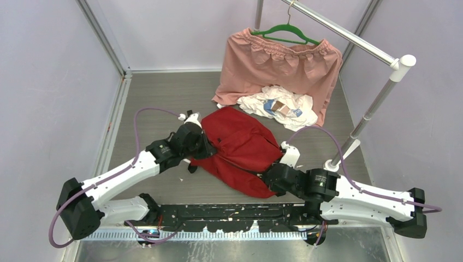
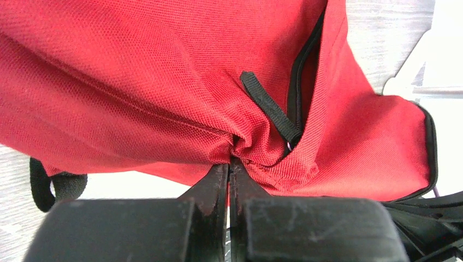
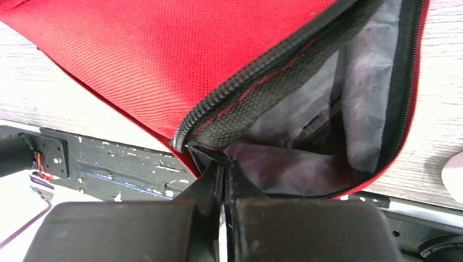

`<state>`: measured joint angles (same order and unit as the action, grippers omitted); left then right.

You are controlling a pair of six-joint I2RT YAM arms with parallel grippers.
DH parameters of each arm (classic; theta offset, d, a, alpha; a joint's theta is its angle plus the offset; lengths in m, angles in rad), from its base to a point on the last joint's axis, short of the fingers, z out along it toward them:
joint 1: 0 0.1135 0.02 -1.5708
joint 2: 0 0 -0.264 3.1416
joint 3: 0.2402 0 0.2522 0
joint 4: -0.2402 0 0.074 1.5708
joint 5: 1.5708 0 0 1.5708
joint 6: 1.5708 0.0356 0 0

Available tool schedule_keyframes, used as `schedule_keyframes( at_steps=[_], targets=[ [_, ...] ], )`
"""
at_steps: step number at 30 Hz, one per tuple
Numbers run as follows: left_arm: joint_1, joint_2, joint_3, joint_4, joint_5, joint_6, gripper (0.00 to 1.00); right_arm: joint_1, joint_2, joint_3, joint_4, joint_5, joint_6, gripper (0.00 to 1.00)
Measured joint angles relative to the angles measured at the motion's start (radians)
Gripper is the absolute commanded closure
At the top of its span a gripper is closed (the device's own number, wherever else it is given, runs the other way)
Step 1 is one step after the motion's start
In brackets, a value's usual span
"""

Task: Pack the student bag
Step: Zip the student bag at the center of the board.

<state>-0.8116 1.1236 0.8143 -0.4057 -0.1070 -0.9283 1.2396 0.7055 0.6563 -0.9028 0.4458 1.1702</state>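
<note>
Both arms grip the student bag [image 1: 240,147], which lies slumped on the grey table [image 1: 164,103] between them, just in front of a white cloth [image 1: 256,103] and a pink garment [image 1: 273,65] on a green hanger [image 1: 284,33]. The left gripper [image 2: 229,164] has its fingers pressed together on a bunched fold of red fabric beside a black pull tab [image 2: 270,106]. The right gripper [image 3: 224,164] pinches the rim of the bag's opening by the zipper [image 3: 245,82], where the mouth gapes and grey lining [image 3: 306,125] shows.
</note>
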Motion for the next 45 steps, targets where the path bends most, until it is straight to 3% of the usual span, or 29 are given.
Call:
schedule_keyframes(
  at_steps=[3, 7, 10, 13, 14, 15, 16, 17, 18, 20, 25, 28, 30, 36, 40, 45],
  targets=[
    [0.046, 0.0, 0.028, -0.025, 0.034, 0.028, 1.0, 0.0, -0.004, 0.0, -0.005, -0.002, 0.017, 0.99],
    [0.195, 0.011, 0.044, -0.024, 0.124, 0.073, 1.0, 0.0, -0.023, 0.001, -0.014, 0.005, 0.038, 0.99],
    [0.314, 0.049, 0.046, -0.015, 0.253, 0.089, 1.0, 0.0, -0.025, 0.022, 0.002, 0.026, 0.045, 0.99],
    [0.357, 0.078, 0.048, -0.012, 0.337, 0.104, 1.0, 0.0, -0.027, 0.05, 0.0, 0.044, 0.051, 0.99],
    [0.359, 0.082, 0.05, -0.01, 0.353, 0.106, 0.97, 0.0, -0.029, 0.053, -0.004, 0.049, 0.051, 0.99],
    [0.355, 0.083, 0.054, -0.01, 0.363, 0.111, 0.86, 0.0, -0.034, 0.053, -0.011, 0.054, 0.048, 0.99],
    [0.346, 0.082, 0.059, -0.013, 0.363, 0.119, 0.67, 0.0, -0.037, 0.053, -0.015, 0.057, 0.043, 0.99],
    [0.314, 0.08, 0.07, -0.022, 0.336, 0.127, 0.49, 0.0, -0.039, 0.054, -0.022, 0.063, 0.038, 0.99],
    [0.285, 0.074, 0.08, -0.026, 0.302, 0.144, 0.39, 0.0, -0.038, 0.056, -0.034, 0.069, 0.031, 0.99],
    [0.177, 0.047, 0.103, -0.035, 0.172, 0.16, 0.35, 0.0, -0.029, 0.064, -0.058, 0.084, 0.013, 0.99],
    [-0.119, -0.039, 0.151, -0.032, 0.01, 0.179, 0.38, 0.0, 0.018, 0.105, -0.066, 0.122, -0.042, 0.99],
    [-0.212, -0.08, 0.129, -0.009, -0.035, 0.2, 0.51, 0.0, 0.047, 0.126, -0.061, 0.134, -0.066, 0.99],
    [-0.266, -0.099, 0.082, 0.046, -0.041, 0.239, 0.52, 0.0, 0.047, 0.126, -0.061, 0.138, -0.073, 0.99],
    [-0.494, -0.099, -0.112, 0.255, -0.029, 0.577, 0.53, 0.0, 0.032, 0.126, -0.061, 0.14, -0.077, 0.99],
    [-0.514, -0.07, -0.128, 0.307, -0.029, 0.79, 0.61, 0.0, 0.019, 0.126, -0.074, 0.141, -0.072, 0.99],
    [-0.51, -0.027, -0.128, 0.4, -0.032, 0.977, 0.48, 0.0, -0.005, 0.126, -0.091, 0.141, -0.064, 0.99]
  ],
)
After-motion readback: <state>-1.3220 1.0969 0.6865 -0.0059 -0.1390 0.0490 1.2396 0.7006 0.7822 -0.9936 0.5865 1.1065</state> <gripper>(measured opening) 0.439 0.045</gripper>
